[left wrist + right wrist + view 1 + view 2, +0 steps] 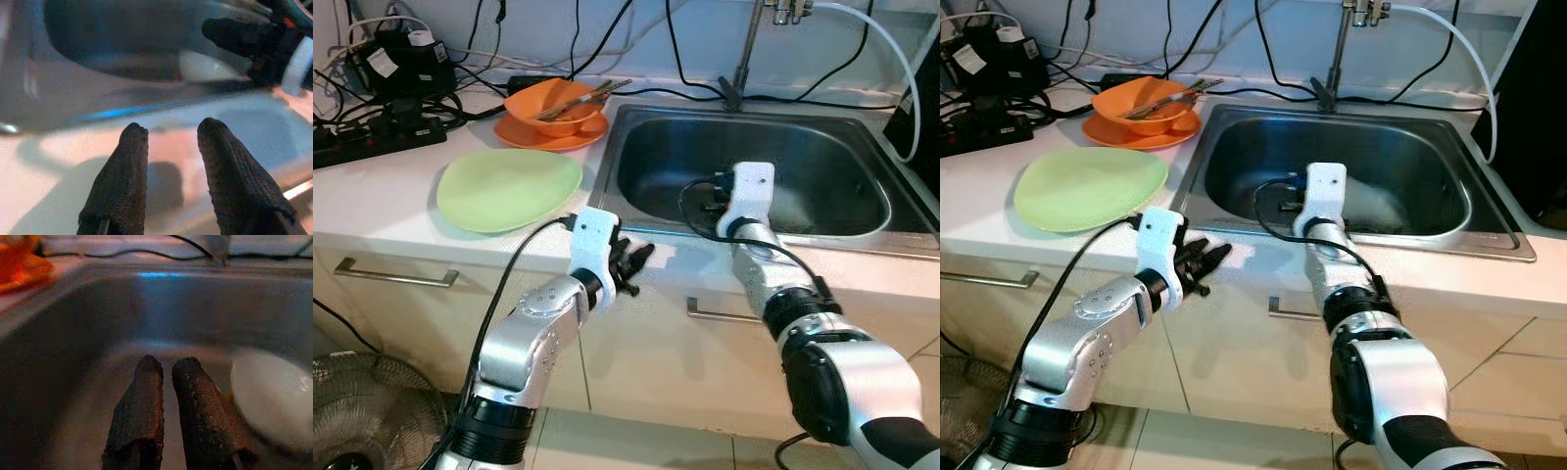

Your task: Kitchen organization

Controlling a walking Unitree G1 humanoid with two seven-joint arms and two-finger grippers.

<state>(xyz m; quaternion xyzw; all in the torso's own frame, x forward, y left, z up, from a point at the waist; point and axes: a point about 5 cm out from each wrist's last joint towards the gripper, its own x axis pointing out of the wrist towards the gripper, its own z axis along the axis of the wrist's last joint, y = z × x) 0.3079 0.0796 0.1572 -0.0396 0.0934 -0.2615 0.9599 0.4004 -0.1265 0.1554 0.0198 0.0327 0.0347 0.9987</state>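
So my right end effector (167, 369) is just above the stainless steel sink basin (862, 220), fingers nearly together with just a sliver of gap, holding nothing. Below it on the sink floor sits a white rounded dish (274, 399), blurry, so I can't tell if it's a bowl or a plate. My guess is it's ceramic: stiff, breakable, probably slick if wet, so I'd take it by the rim. My left end effector (168, 137) rests over the white tabletop (391, 196) edge in front of the sink, fingers a little apart, empty. Further back there's a flat pale green plate (509, 188), bare, and an orange bowl (553, 106) on an orange plate (524, 137) with what look like chopsticks (587, 96) lying in it.
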